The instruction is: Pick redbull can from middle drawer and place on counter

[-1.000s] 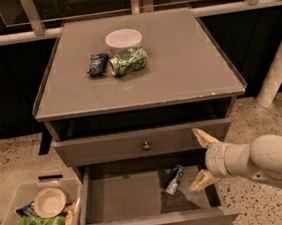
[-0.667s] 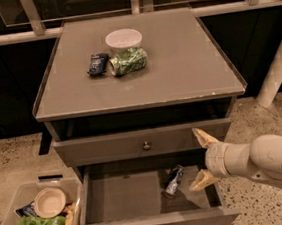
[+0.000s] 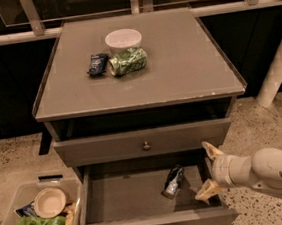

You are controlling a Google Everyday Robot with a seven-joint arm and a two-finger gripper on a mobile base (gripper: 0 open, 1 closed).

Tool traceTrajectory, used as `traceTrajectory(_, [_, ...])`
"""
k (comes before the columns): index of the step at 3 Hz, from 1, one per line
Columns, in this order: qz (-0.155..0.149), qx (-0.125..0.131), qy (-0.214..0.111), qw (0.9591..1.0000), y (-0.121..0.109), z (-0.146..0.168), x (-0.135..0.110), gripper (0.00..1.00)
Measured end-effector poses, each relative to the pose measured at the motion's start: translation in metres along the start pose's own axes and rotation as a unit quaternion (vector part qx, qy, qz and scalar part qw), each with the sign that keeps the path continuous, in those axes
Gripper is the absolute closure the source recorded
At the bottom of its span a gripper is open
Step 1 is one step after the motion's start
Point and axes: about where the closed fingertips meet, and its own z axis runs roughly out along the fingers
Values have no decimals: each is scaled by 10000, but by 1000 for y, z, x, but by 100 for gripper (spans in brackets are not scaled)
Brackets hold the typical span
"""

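Camera view. The middle drawer (image 3: 121,199) stood pulled out below the closed upper drawer (image 3: 109,149). The redbull can (image 3: 173,182) lay on its side on the drawer floor, right of centre. Its long axis ran diagonally, the silver end toward the drawer front and left, the dark end toward the back and right. Which end carried the tab could not be told.

The gripper (image 3: 209,171) was at the drawer's right end, just beside the can, fingers spread wide and holding nothing.

The can was judged light, rigid and smooth, liable to roll or slip. It should be gripped across the narrow body at mid-length.

The counter (image 3: 187,69) carried a green can (image 3: 128,61), a white bowl (image 3: 123,38) and a dark packet (image 3: 98,64).
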Motion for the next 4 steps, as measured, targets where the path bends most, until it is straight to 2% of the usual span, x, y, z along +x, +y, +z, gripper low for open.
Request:
traceTrajectory(1, [259, -146, 316, 9991, 7, 24, 38, 0])
traceTrajectory(2, [340, -334, 601, 9971, 1, 61, 63, 0])
traceTrajectory(3, [185, -598, 457, 9970, -2, 95, 65, 0])
traceTrajectory(4, [202, -585, 443, 9971, -4, 97, 64, 0])
